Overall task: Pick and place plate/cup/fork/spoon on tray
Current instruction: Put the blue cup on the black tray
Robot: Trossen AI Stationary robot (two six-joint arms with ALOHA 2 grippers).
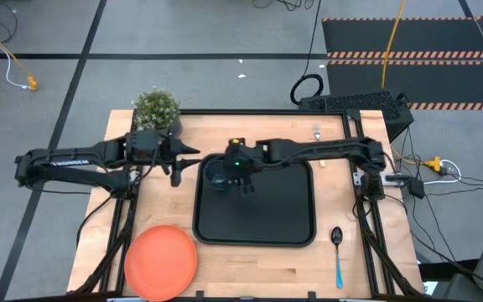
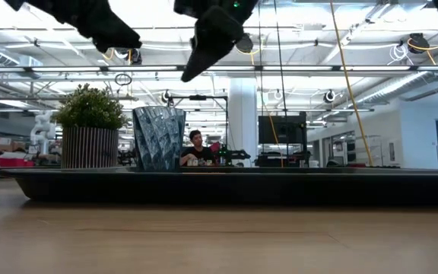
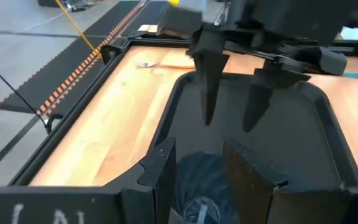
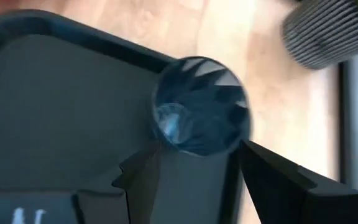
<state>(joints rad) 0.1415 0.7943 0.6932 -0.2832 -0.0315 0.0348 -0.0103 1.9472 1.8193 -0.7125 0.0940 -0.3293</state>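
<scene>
The dark blue-grey ribbed cup (image 1: pixel 217 174) stands upright on its base in the far left corner of the black tray (image 1: pixel 275 220); it also shows in the low view (image 2: pixel 159 138). My left gripper (image 1: pixel 184 164) is open beside the cup's left, above it (image 3: pixel 197 171). My right gripper (image 1: pixel 240 178) is open over the tray just right of the cup and above it (image 4: pixel 197 163). The orange plate (image 1: pixel 160 261) lies flat at the near left. The blue-handled spoon (image 1: pixel 337 254) lies right of the tray. The fork (image 1: pixel 316 132) lies at the far right, its handle partly under my right arm.
A grey ribbed pot with a green plant (image 1: pixel 156 110) stands at the table's far left corner, close behind my left gripper. Bare wood lies between the plate and the tray's near edge. A person sits far off in the room (image 2: pixel 196 149).
</scene>
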